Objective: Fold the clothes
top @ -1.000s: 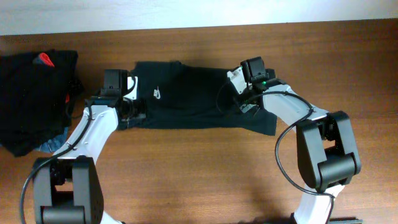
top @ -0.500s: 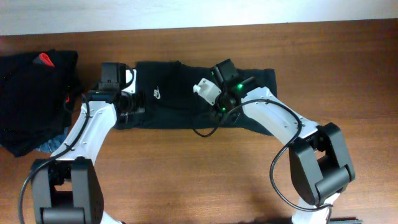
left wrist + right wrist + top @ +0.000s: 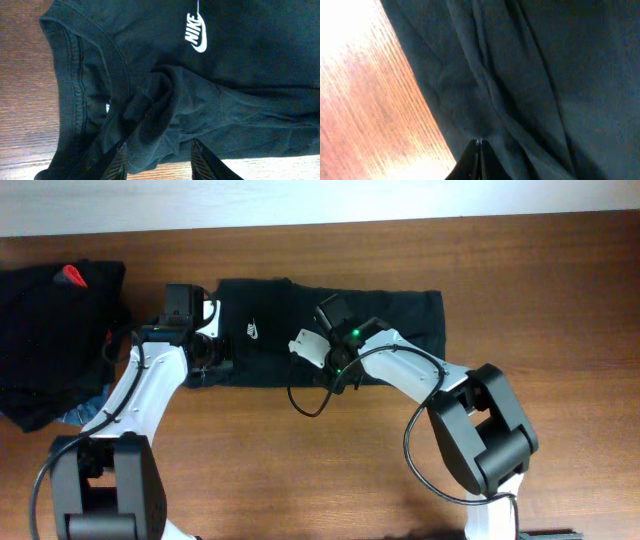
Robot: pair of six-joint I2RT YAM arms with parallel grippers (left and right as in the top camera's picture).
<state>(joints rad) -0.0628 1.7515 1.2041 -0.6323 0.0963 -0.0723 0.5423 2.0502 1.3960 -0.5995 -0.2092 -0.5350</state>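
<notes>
**Black shirt in a long band, both grippers at its near edge**

The wooden table (image 3: 560, 430) carries everything. The black shirt (image 3: 400, 315) lies across the far middle as a wide, flat band, collar end toward the left arm. Its surface is creased, with long folds running along its length.

A pile of dark clothes (image 3: 45, 350) is heaped at the table's left end, apart from the shirt.

Both arms reach in from the near side. The left arm angles up to the shirt's left end. The right arm bends sharply across to the shirt's middle, with its cable looping onto the bare wood in front.

The left gripper (image 3: 159, 159) has its jaws partly apart, above a bunched wad of fabric just below the collar (image 3: 75, 55). The right gripper (image 3: 479, 150) has its jaws fully together, with the tip at the fabric near the shirt's near edge. Whether a thin layer is pinched there, I cannot tell.

Small items:
- A white swoosh logo (image 3: 196, 34) is on the chest.
- A red patch (image 3: 72, 276) sits on top of the pile.
- Some blue cloth (image 3: 85, 412) peeks out at the pile's near edge.
</notes>
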